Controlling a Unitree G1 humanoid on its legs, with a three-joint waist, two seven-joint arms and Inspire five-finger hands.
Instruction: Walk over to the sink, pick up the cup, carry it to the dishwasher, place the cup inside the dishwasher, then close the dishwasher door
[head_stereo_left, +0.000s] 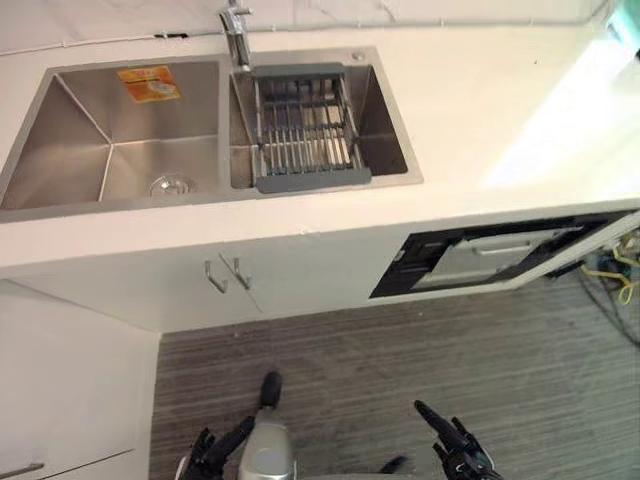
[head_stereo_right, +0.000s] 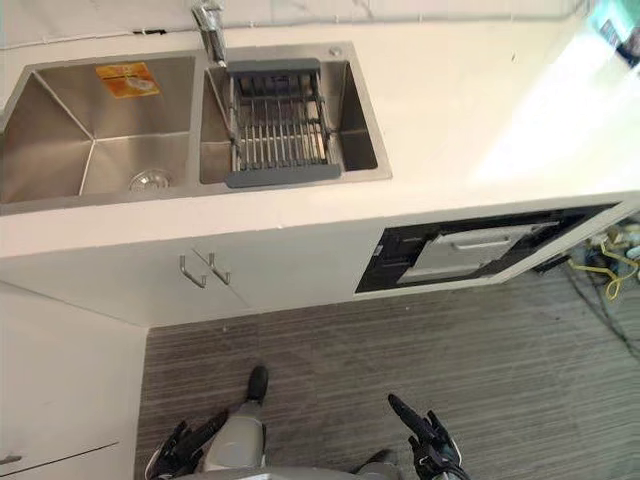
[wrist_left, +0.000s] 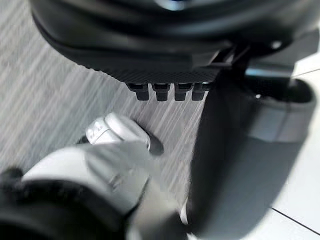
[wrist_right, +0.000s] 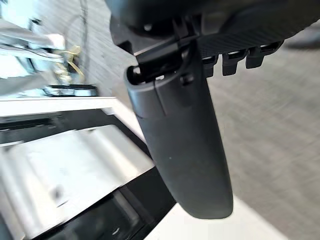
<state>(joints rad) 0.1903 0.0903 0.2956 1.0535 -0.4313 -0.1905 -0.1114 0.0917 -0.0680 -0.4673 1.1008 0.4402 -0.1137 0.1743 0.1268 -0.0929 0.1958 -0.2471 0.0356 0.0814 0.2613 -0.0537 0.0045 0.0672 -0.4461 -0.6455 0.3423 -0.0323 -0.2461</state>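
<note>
Down near the floor (head_stereo_left: 400, 350), well short of the sink (head_stereo_left: 70, 140), the left hand (head_stereo_left: 210, 450) and the right hand (head_stereo_left: 456, 450) hang with fingers loose and apart, holding nothing. Where the cup lies I cannot tell, since neither basin, the rack (head_stereo_left: 305, 130) nor the pale surface (head_stereo_left: 480, 110) gives a clear sign of it. The main risk, I judge, is reaching on a guess and knocking the rack or the tap (head_stereo_left: 236, 35); a swinging arm could also clip the dishwasher (head_stereo_left: 490, 255) front, under the surface to the right.
</note>
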